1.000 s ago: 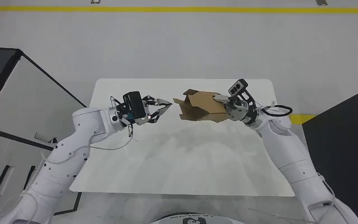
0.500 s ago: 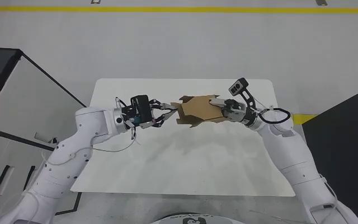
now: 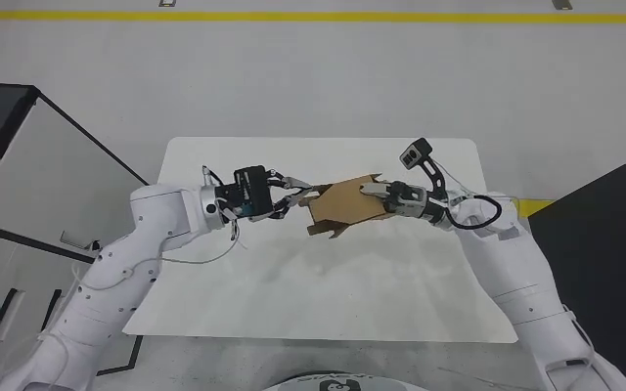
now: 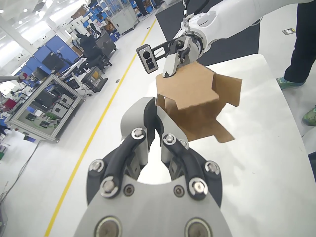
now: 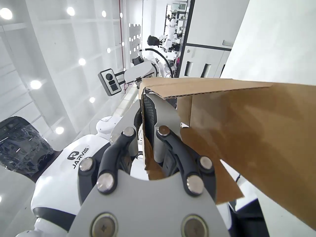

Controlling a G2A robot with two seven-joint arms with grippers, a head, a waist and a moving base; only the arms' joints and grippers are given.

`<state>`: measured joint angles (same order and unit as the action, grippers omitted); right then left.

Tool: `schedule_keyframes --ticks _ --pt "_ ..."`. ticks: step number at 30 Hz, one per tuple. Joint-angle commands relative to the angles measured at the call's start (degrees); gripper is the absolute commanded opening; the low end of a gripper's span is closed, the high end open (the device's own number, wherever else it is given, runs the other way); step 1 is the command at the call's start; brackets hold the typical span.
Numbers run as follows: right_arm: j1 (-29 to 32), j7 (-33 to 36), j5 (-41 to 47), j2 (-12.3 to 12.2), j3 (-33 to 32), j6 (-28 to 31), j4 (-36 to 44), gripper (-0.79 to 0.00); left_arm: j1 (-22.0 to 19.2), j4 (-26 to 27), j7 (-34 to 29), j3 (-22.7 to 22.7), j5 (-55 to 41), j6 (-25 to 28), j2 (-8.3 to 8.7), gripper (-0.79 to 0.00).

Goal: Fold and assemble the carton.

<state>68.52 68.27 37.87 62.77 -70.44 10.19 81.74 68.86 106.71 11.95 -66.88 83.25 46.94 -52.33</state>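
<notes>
A brown cardboard carton (image 3: 344, 203) hangs above the far middle of the white table (image 3: 323, 293), partly folded, with loose flaps sticking out. My right gripper (image 3: 372, 190) is shut on its right-hand panel; the cardboard (image 5: 246, 124) runs between the fingers (image 5: 167, 117) in the right wrist view. My left gripper (image 3: 305, 192) meets the carton's left edge. In the left wrist view its fingertips (image 4: 148, 109) stand close together beside a corner flap of the carton (image 4: 187, 92). The right gripper (image 4: 170, 70) shows there at the carton's far side.
The table's near half (image 3: 323, 303) lies bare below the carton. A black-framed stand (image 3: 39, 147) sits off the table's left side and a dark mat (image 3: 587, 225) off its right. A yellow floor line (image 3: 313, 15) runs behind the table.
My left gripper moved slightly right to the carton's left edge. The right gripper turned the carton flatter and brought it slightly nearer and leftward.
</notes>
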Motion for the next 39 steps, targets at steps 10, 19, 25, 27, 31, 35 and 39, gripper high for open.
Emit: schedule_keyframes --ticks 10,19,25,27,31,35,39 --pt "0.82 1.45 2.03 -0.01 -0.26 0.28 1.13 -0.785 0.82 0.51 -0.32 -0.19 -0.42 0.38 -0.1 -0.785" --pt "0.98 4.02 0.74 -0.21 -0.1 1.02 1.81 -0.785 0.95 0.64 -0.42 -0.56 0.03 0.4 -0.17 -0.785" --pt "0.61 5.68 -0.49 -0.37 0.19 0.52 1.89 -0.785 0.87 0.73 -0.37 -0.33 0.08 1.03 -0.26 -0.785" --pt "0.48 5.93 -0.56 -0.36 0.39 0.48 1.92 -0.785 0.7 0.7 -0.3 -0.06 0.09 1.27 -0.32 -0.785" --pt "0.08 6.64 -0.69 -0.35 0.87 0.33 1.73 -0.785 0.14 0.3 -0.17 0.7 0.11 1.82 -0.5 -0.785" --pt "-0.42 7.29 -1.26 -0.33 1.49 0.22 1.39 -0.785 -0.51 -0.31 -0.03 1.35 0.23 1.94 -0.7 -0.785" --pt "-0.89 7.82 -1.51 -0.3 2.03 0.27 1.01 -0.785 -1.12 -0.84 0.17 2.05 0.38 2.46 -0.87 -0.785"
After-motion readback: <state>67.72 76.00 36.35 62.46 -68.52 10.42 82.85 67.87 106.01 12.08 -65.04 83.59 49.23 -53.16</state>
